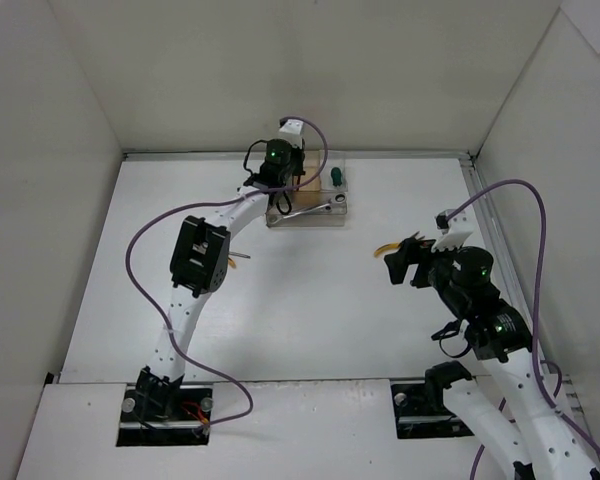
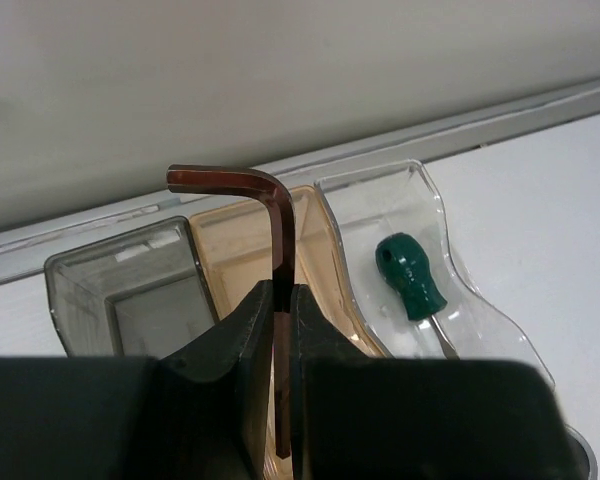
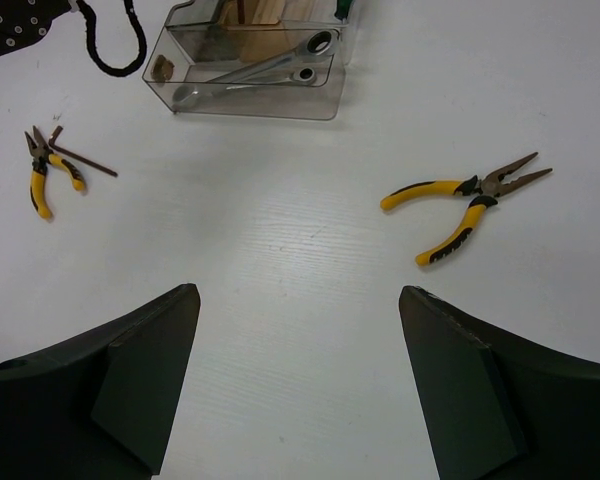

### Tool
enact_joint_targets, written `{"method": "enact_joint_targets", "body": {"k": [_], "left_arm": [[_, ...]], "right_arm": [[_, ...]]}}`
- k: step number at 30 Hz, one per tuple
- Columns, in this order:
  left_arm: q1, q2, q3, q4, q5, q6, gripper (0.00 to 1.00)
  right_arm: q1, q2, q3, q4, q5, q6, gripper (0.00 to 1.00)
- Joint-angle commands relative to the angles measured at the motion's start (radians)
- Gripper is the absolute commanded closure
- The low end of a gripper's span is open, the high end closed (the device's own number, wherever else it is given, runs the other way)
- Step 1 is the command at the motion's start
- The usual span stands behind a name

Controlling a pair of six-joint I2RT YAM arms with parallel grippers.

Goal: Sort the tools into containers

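Observation:
My left gripper is shut on a dark L-shaped hex key, its bent end up, just above the tan middle compartment of the clear organizer box. A green-handled screwdriver lies in the right compartment. Silver wrenches lie in the low front tray. My right gripper hangs open over bare table with nothing between its fingers. Yellow-handled pliers lie ahead of it to the right. Smaller yellow pliers and a thin dark rod lie far left.
The grey left compartment shows nothing inside. White walls close in the table at the back and sides. A purple cable loops off the left arm, and another runs off the right arm near the right wall.

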Motion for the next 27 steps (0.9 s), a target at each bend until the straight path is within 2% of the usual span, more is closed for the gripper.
{"method": "enact_joint_targets", "body": {"k": [1, 9, 20, 27], "left_arm": [[0.008, -0.066, 0.063, 0.037, 0.07, 0.018, 1.0], [0.008, -0.083, 0.037, -0.027, 0.119, 0.017, 1.0], [0.008, -0.089, 0.031, -0.083, 0.137, 0.018, 0.93], [0.008, -0.094, 0.025, -0.09, 0.149, 0.011, 0.81]], "right_arm": [[0.0, 0.02, 0.006, 0.044, -0.002, -0.012, 0.21], [0.0, 0.02, 0.003, 0.044, 0.025, -0.004, 0.21], [0.002, -0.016, 0.0, 0.018, 0.056, -0.007, 0.21], [0.0, -0.021, 0.014, -0.019, 0.076, 0.033, 0.21]]}}
